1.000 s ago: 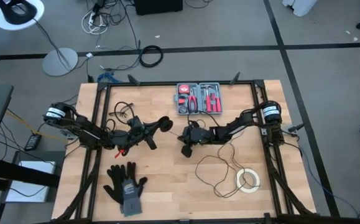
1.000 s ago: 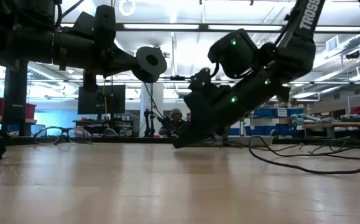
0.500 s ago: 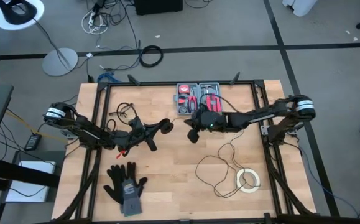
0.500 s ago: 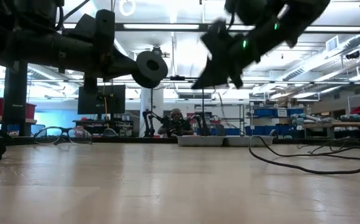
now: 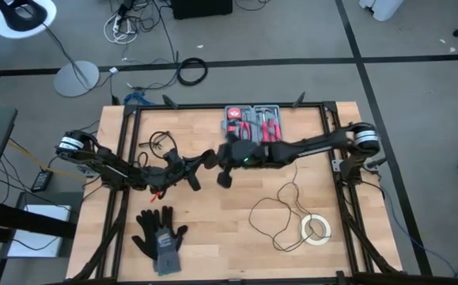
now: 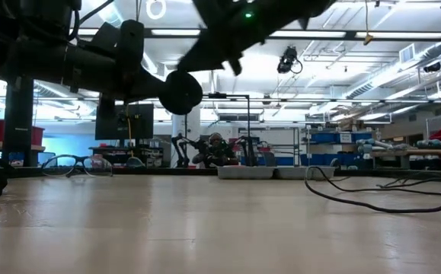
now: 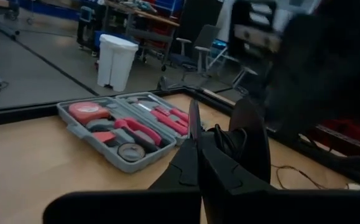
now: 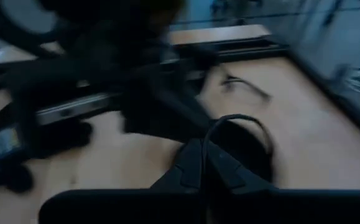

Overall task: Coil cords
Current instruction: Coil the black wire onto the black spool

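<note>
1. Where the two dark arms meet mid-table, the left gripper (image 5: 198, 159) is shut and empty.
2. Right gripper (image 5: 224, 180) is closed; motion blur hides any held wire.
3. Thin black wire (image 5: 280, 207) loops beside the white tape roll (image 5: 316, 229).

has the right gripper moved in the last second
Yes. The right gripper has swung left past the tool case, toward the left gripper.
</note>
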Tool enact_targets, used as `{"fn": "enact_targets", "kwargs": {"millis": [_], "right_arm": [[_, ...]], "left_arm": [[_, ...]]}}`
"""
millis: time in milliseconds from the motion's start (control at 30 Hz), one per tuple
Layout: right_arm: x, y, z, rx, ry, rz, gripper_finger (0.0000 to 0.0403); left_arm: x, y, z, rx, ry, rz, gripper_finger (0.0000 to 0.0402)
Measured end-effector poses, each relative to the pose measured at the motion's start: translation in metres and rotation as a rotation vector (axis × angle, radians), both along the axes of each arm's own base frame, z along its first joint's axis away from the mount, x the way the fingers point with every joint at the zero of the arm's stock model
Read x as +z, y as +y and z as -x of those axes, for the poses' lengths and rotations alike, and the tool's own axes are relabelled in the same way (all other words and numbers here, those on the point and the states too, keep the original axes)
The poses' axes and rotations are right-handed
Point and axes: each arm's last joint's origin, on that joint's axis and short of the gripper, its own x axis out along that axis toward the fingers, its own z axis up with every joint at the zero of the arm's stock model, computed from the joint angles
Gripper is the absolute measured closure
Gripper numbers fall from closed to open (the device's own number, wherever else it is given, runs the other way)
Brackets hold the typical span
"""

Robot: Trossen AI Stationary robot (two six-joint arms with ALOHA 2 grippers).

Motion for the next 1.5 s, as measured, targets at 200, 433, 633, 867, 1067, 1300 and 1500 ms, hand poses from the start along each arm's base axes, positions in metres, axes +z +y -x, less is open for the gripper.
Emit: {"fn": "enact_targets", "kwargs": {"millis": [200, 433, 633, 867, 1067, 1300, 1500], "right_arm": [[-0.031, 0.025, -0.023, 0.078, 0.07, 0.003, 0.0403], [-0.073, 0.03, -0.023, 0.05, 0.256, -0.058, 0.0389], [-0.094, 0.03, -0.012, 0.007, 0.332, -0.113, 0.0353], [-0.126, 0.031, 0.024, -0.034, 0.352, -0.18, 0.0317], [-0.13, 0.033, 0.081, -0.035, 0.158, -0.296, 0.0305], [-0.137, 0.023, 0.158, -0.133, 0.186, -0.44, 0.0309], [-0.125, 0.02, 0.173, -0.139, 0.067, -0.482, 0.031]], "left_arm": [[0.0, 0.001, 0.001, 0.05, -0.003, 0.002, 0.0402], [0.006, 0.001, 0.001, 0.06, -0.068, 0.016, 0.0402], [0.007, 0.0, 0.002, 0.055, -0.076, 0.017, 0.0402], [0.007, -0.002, 0.002, 0.044, -0.075, 0.016, 0.0401], [0.007, -0.003, 0.002, 0.042, -0.076, 0.016, 0.0402], [0.008, -0.003, 0.002, 0.042, -0.091, 0.02, 0.0401], [0.009, -0.003, 0.002, 0.043, -0.097, 0.021, 0.0402]]}}
